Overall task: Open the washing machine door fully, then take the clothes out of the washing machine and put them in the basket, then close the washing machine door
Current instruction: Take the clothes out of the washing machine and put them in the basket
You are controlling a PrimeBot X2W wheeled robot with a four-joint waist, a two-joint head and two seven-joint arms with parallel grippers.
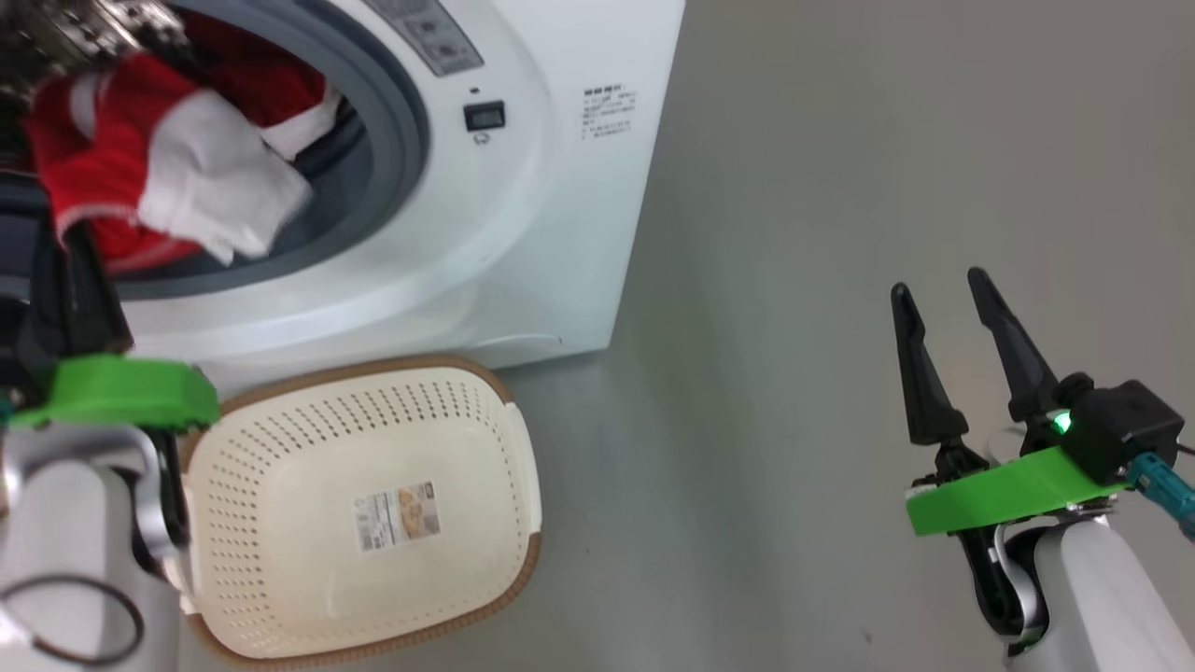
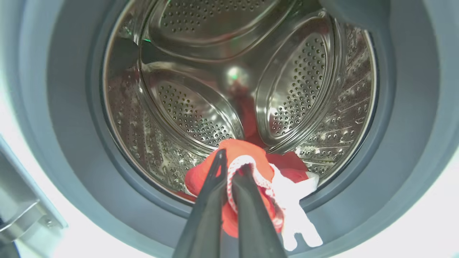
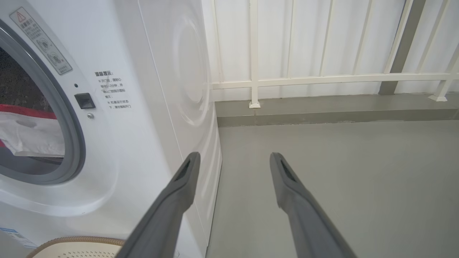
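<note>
The white washing machine (image 1: 523,187) stands with its round opening uncovered; the washing machine door is out of view. Red and white clothes (image 1: 168,177) hang bunched over the grey rubber ring, half out of the opening. My left gripper (image 1: 73,252) reaches up into that bundle. In the left wrist view the left gripper (image 2: 233,161) is shut on the red clothes (image 2: 247,152) with white trim, in front of the steel drum (image 2: 200,107). The cream basket (image 1: 280,467) sits on the floor right below the opening, with nothing in it. Far to the right, my right gripper (image 1: 938,285) is open and holds nothing.
Grey floor (image 1: 840,187) spreads to the right of the machine. In the right wrist view the right gripper (image 3: 233,157) points past the machine's corner (image 3: 150,107) toward a white railing (image 3: 322,77) and a low kerb. The basket rim (image 3: 71,240) shows at the bottom left.
</note>
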